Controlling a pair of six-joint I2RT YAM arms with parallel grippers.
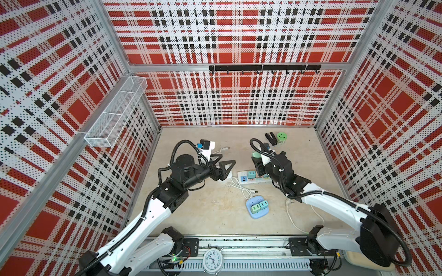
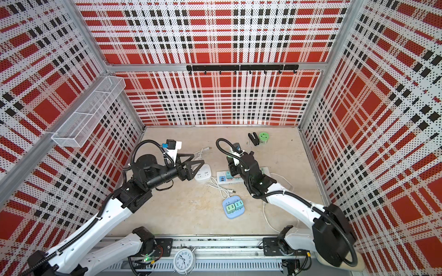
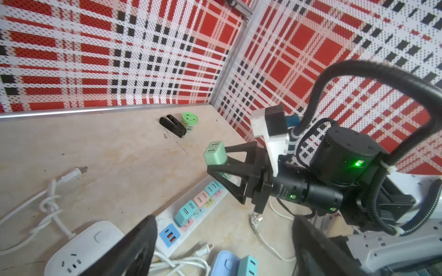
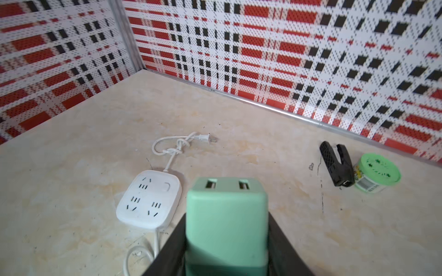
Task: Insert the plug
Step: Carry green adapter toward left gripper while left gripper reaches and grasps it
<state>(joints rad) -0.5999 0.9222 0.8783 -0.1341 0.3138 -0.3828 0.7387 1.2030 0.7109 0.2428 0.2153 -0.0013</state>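
Beige desk (image 1: 203, 215) with long white power strip (image 1: 258, 181), pastel plugs seated in it. Square white socket block (image 4: 149, 198) just beside strip's end. Left pincer (image 1: 228, 158) spread wide, empty, above socket block. Right pincer (image 4: 227, 216) clamped on mint-green plug (image 4: 227, 229), held up off desk near strip.

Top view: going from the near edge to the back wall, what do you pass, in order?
Alarm clock → blue tray → long power strip → green charger, held above the table → green-lidded jar. The black clip sits level with the jar, so it is skipped.
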